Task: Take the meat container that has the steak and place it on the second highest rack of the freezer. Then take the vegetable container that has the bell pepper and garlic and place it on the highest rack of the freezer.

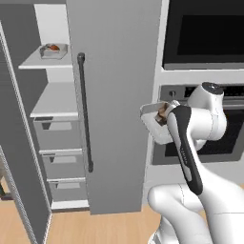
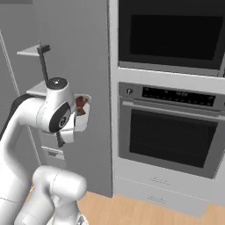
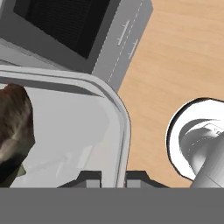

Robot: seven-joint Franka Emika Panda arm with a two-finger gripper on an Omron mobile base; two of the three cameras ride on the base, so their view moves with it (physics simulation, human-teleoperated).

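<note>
My gripper (image 3: pixel 113 178) is shut on the rim of the white meat container (image 3: pixel 65 131), one fingertip on each side of the wall. The dark brown steak (image 3: pixel 15 127) lies inside it. The base views show the container (image 1: pixel 153 119) (image 2: pixel 84 113) held tilted in the air in front of the closed grey door, right of the open freezer (image 1: pixel 52 124). On the highest rack (image 1: pixel 33 62) sits a second white container (image 1: pixel 53 50) with an orange-red lump in it. The second highest rack (image 1: pixel 57 100) is bare.
Three grey drawers (image 1: pixel 59 136) sit below the racks. The freezer's open door (image 1: pixel 16 157) stands at the far left. A long dark bar handle (image 1: pixel 85 114) runs down the closed door. Black-glass wall ovens (image 2: pixel 169 136) stand to the right, above a wooden floor (image 3: pixel 175 52).
</note>
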